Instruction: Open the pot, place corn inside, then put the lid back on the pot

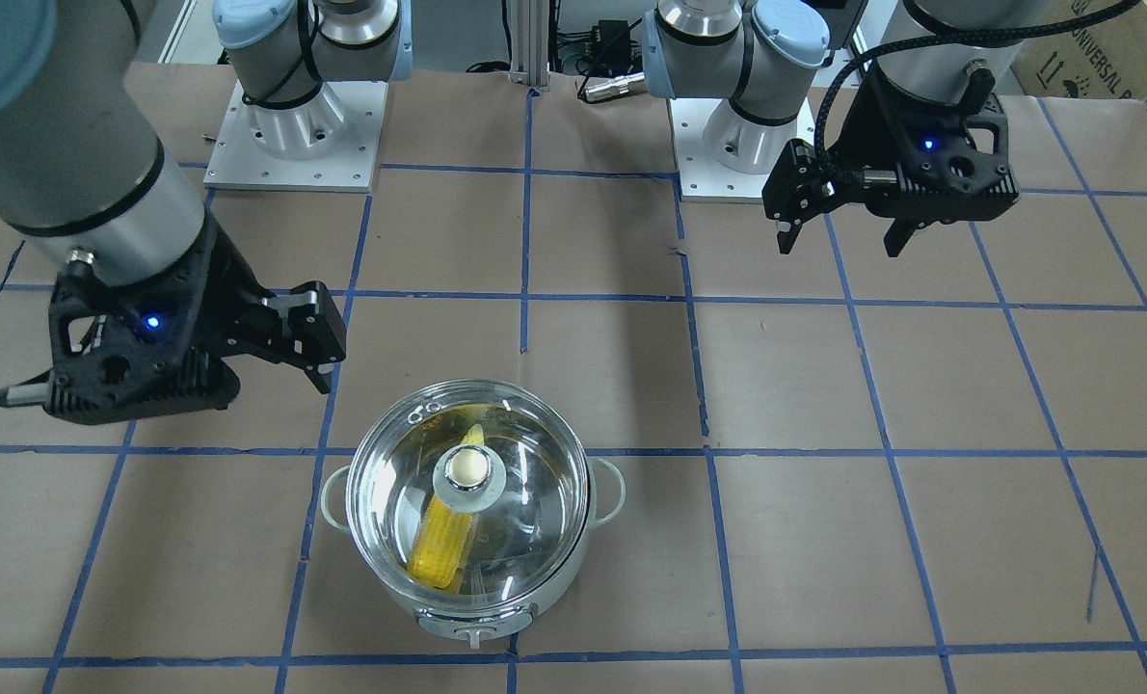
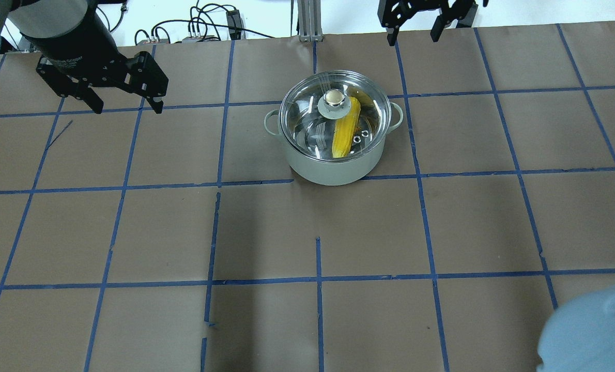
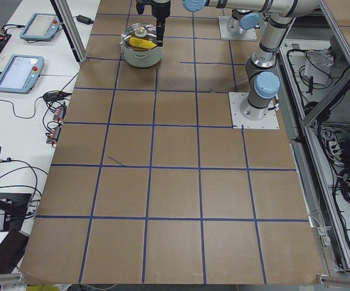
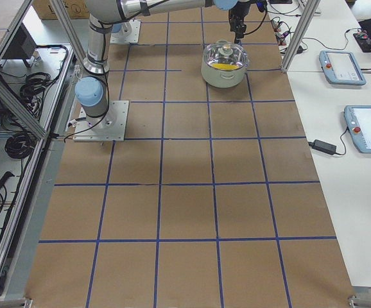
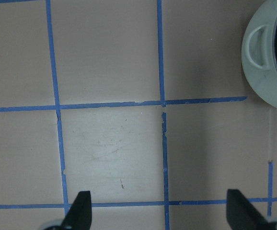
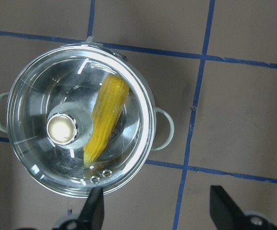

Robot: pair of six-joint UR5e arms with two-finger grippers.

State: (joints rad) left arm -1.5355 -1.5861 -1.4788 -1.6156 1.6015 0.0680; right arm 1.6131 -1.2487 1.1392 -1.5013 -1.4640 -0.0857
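Corn, a yellow cob [image 1: 441, 551] tapered at one end, lies flat inside the round pale grey-white electric pot [image 1: 559, 578], on its shiny steel floor. The cob stretches from near the pot's wall toward the middle, and its narrow end passes beneath the knob of the lid. The large clear glass domed lid [image 1: 530, 482] sits level on the pot's rim and closes it all the way round. A pale grey knob topped with a beige disc [image 1: 468, 470] rises from the lid's centre. Two small loop handles stick out from opposite sides of the pot, and a control knob shows low on the wall that faces away from the robot's bases. The pot stands on the brown paper-covered counter [image 2: 183, 232], which is marked with a grid of blue tape.

The right tool [image 2: 412, 33] hangs raised above the counter, near the pot and a little to its right. Its two black fingers are spread wide with nothing between them. In the right wrist view the fingertips frame bare counter just beside the pot's rim, touching neither the pot nor the lid.

The left tool [image 2: 128, 106] hangs well apart from the pot, off to its left. It too is released, its fingers set wide and grasping nothing. Its wrist view catches only the edge of the pot and one loop handle, in the upper corner.
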